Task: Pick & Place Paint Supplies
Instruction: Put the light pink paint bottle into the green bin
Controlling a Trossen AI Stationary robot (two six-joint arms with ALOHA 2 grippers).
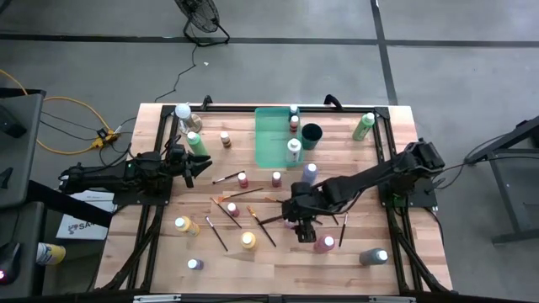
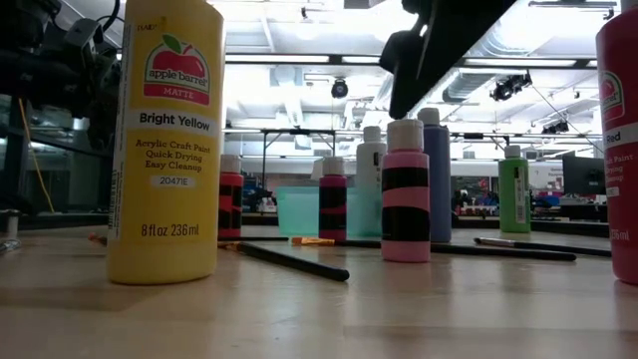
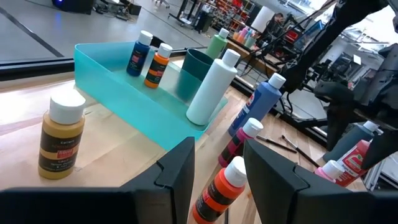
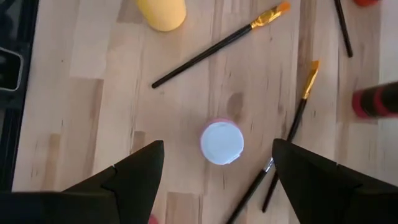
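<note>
Item 1: pink paint bottle [image 4: 222, 142], white cap up, standing upright on the wooden counter [image 1: 278, 261]. In the right wrist view it sits directly below the right gripper [image 4: 217, 163], centred between the 2 spread fingers [image 4: 134, 171], touching neither. Fingers: wide open, holding nothing.

Item 2: 2 orange-tipped paintbrushes [image 4: 217, 45], lying flat just beside the bottle.

Item 3: teal tray [image 1: 271, 139] at the counter's far side, holding bottles.

Item 4: left gripper [image 3: 217, 168], above the counter's left side near an orange bottle [image 3: 219, 190]; fingers partly apart, gripping nothing.
</note>
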